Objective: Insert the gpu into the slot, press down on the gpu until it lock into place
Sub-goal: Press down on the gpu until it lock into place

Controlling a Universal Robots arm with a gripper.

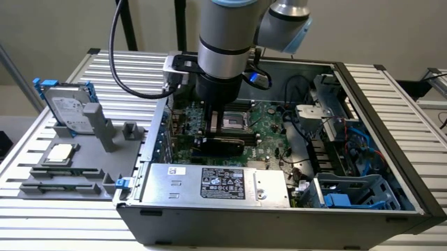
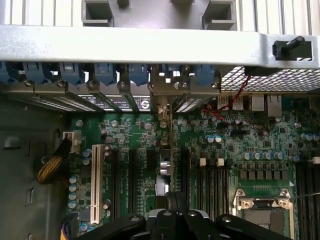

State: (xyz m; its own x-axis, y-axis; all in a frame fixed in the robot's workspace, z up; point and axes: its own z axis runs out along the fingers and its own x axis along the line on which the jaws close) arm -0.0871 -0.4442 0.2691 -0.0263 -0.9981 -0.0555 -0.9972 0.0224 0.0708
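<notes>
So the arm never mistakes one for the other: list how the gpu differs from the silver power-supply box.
Colour: the gpu is black; the power-supply box is silver with a printed label.
Size: the gpu is much smaller than the box.
Place: the gpu sits over the motherboard; the box lies beside the board, along a wall of the case.
Both are inside the open case.

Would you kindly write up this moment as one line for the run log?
gpu: on edge over motherboard | claw: shut, at gpu's top edge | held or pressed: unclear
</notes>
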